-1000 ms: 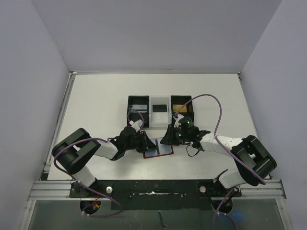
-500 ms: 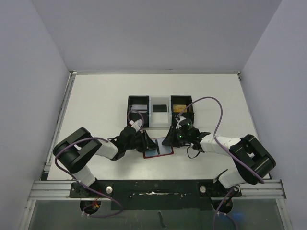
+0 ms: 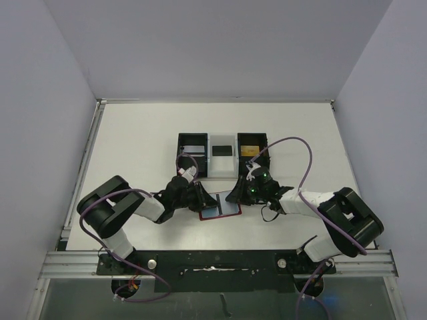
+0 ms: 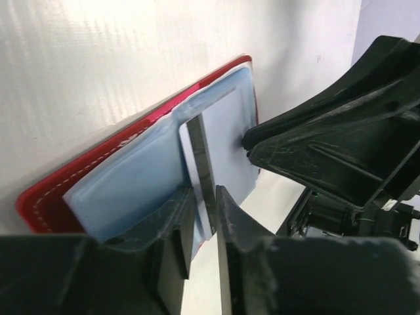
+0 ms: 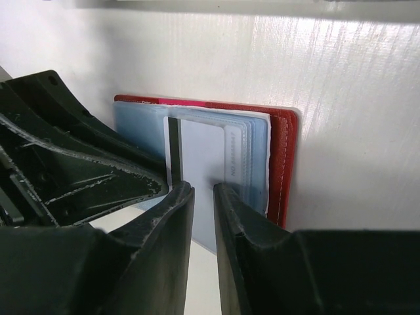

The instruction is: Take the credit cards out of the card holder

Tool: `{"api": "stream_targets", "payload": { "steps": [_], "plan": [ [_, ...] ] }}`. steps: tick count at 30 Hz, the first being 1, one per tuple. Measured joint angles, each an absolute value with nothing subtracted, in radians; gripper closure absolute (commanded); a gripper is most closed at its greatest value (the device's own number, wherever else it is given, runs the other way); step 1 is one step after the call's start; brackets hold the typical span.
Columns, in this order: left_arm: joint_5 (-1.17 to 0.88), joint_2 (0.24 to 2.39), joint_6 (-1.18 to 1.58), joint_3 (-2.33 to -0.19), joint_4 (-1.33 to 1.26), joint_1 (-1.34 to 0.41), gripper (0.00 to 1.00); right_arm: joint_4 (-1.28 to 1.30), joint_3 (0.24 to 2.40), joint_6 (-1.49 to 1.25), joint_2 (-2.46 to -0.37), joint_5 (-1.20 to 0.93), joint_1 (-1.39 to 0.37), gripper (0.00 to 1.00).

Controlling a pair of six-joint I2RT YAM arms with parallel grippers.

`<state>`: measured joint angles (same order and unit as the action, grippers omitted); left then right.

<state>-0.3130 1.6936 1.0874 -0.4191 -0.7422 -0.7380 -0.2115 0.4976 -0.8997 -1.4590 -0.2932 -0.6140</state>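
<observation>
The red card holder (image 3: 230,213) lies open on the table between both grippers, its blue-grey lining up. In the left wrist view the card holder (image 4: 98,164) has a pale credit card (image 4: 226,141) with a dark stripe partly out of its sleeve. My left gripper (image 4: 205,193) is nearly shut over that card's near edge. My right gripper (image 5: 203,187) is nearly shut with nothing between its fingers, its tips pressing on the credit card (image 5: 203,147) and the sleeves of the card holder (image 5: 285,164). In the top view the left gripper (image 3: 204,198) and right gripper (image 3: 235,194) flank the holder.
A three-compartment black-and-white tray (image 3: 223,162) stands just behind the holder. It holds a pale card (image 3: 192,148) on the left, a black card (image 3: 222,149) in the middle and a gold card (image 3: 250,148) on the right. White table surrounds everything.
The right gripper has crept slightly toward the holder; the left arm and holder have barely moved.
</observation>
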Motion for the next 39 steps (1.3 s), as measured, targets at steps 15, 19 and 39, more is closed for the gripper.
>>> {"api": "stream_targets", "payload": {
  "steps": [15,19,39],
  "plan": [
    [-0.294,1.704,1.11,-0.397,-0.772,-0.734,1.0,-0.241,0.489,-0.913,-1.471,-0.318,-0.617,0.77],
    [-0.278,1.668,1.095,-0.378,-0.744,-0.736,1.0,-0.198,0.505,-0.899,-1.46,-0.31,-0.621,0.76],
    [-0.265,1.579,1.035,-0.378,-0.608,-0.733,1.0,-0.05,0.58,-0.816,-1.453,-0.311,-0.632,0.75]
  ]
}}
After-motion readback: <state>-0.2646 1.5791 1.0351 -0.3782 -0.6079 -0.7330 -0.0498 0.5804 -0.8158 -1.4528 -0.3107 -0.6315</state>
